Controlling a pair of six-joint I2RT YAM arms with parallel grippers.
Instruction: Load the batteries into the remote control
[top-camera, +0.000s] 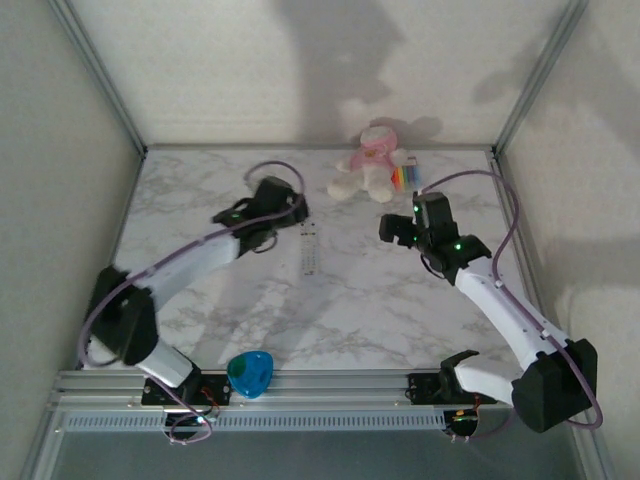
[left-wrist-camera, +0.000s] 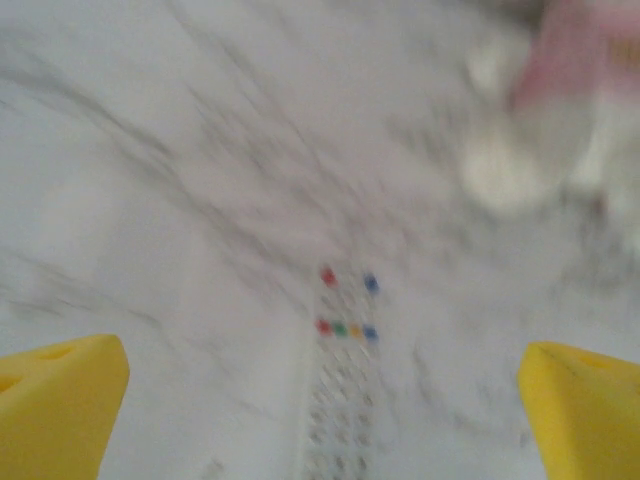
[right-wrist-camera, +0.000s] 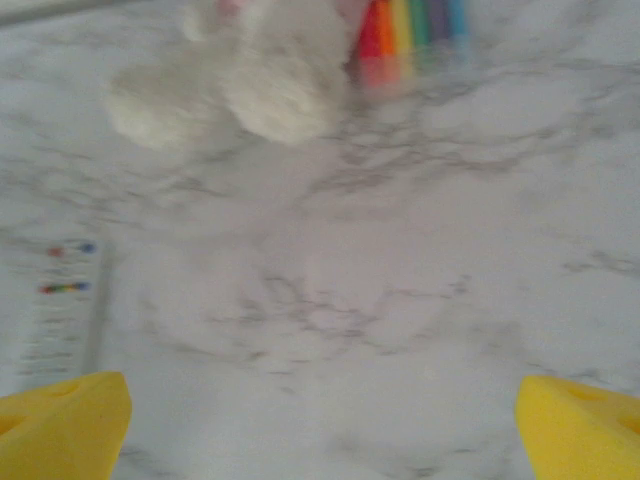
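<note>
Looking across the marble table (top-camera: 200, 300), both arms are reaching in from the near edge. The left gripper (left-wrist-camera: 322, 400) is hanging high above the table near the far end of the remote control (top-camera: 310, 250), its yellow fingers spread wide with nothing between them. The right gripper (right-wrist-camera: 320, 425) is gaping just as wide and carrying nothing, with the remote off to its left. At the back, a pink and white plush toy (top-camera: 370, 165) is sitting beside a small rainbow-striped item (top-camera: 403, 178), and a blue object (top-camera: 250, 373) is lying at the near edge. The remote is lying mid-table, buttons up. By my reading we're at a release or a fresh approach. Whether the batteries are inside, I cannot tell, so the next move needs the back of the remote checked. No lettering is readable, only red, blue, green and yellow buttons through the blur
</note>
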